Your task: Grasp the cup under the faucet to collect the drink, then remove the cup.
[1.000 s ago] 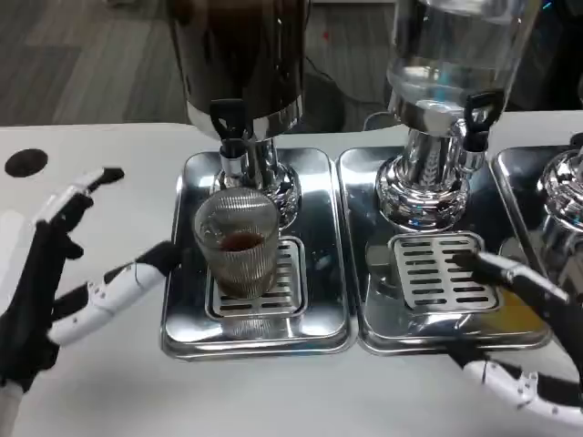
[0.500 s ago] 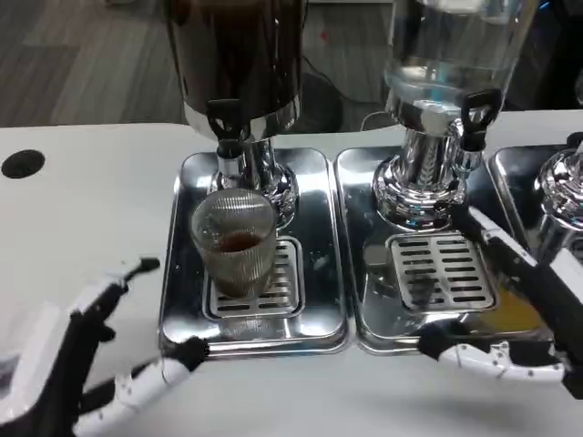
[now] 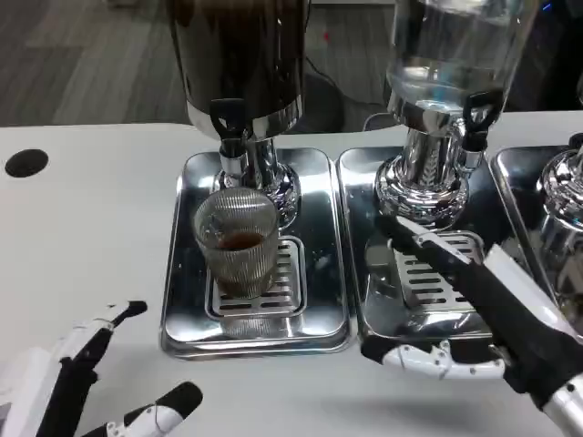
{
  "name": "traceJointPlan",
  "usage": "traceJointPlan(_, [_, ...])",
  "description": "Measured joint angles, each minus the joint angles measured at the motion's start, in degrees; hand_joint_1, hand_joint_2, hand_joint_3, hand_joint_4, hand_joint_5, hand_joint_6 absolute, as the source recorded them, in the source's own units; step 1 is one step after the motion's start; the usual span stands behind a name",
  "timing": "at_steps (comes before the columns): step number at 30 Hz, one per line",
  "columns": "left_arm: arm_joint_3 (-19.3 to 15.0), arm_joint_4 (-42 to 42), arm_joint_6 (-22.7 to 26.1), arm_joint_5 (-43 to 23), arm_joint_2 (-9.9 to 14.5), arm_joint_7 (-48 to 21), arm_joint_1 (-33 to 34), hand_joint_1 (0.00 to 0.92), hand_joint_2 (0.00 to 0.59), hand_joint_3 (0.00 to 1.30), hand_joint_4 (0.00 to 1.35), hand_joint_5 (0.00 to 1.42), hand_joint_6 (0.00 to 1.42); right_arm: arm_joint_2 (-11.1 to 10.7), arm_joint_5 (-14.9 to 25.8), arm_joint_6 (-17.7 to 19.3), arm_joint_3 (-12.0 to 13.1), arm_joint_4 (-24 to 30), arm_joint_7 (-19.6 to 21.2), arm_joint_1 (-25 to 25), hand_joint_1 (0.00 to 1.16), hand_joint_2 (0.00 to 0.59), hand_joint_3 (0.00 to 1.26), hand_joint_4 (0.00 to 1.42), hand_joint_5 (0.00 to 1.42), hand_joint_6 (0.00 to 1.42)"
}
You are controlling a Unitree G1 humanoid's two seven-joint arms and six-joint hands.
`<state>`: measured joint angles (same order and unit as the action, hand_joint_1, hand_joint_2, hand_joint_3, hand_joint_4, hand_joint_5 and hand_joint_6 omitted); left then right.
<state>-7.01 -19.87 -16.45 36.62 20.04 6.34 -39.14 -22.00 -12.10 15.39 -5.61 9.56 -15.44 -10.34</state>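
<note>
A ribbed clear cup point(image 3: 238, 242) with a little dark drink in it stands on the grate of the left steel tray point(image 3: 188, 309), right under the black faucet point(image 3: 228, 121) of the dark dispenser. My left hand point(image 3: 68, 391) is low at the picture's bottom left, open, fingers apart, well away from the cup. Over the middle tray my right hand point(image 3: 474, 305) is spread open and points left toward the cup, with a gap still between them. It holds nothing.
A clear-tank dispenser point(image 3: 446, 73) stands on the middle tray point(image 3: 360, 300), and a third dispenser point(image 3: 563, 196) sits at the right edge. A black round hole point(image 3: 25, 162) marks the white table at far left.
My left hand has dropped back toward the bottom left corner, away from the cup. The right hand has swung left across the middle tray toward the cup.
</note>
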Motion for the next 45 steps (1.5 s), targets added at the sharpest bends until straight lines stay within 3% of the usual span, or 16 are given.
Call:
traceJointPlan(10, [-1.13,0.08,-1.09,2.25,0.24,1.88,-3.42,0.000,0.052,0.22,0.14,0.22,0.50,2.12,-0.37,-3.20,-3.19,-3.01,-0.15,5.67,0.70,0.123,0.12,0.11,0.13,0.10])
traceJointPlan(20, [-1.36,-1.64,-4.15,2.40,-0.06,3.28,-7.99,0.000,0.052,0.22,0.14,0.22,0.51,4.41,-1.35,-4.92,-6.21,-11.80,-0.43,13.29,0.70,0.125,0.14,0.13,0.14,0.12])
traceJointPlan(45, [1.12,-5.18,-6.04,6.70,-2.53,4.19,-13.13,0.003,0.054,0.24,0.16,0.22,0.51,8.93,0.18,-5.18,-6.98,-26.31,-2.55,26.66,0.69,0.131,0.18,0.16,0.17,0.13])
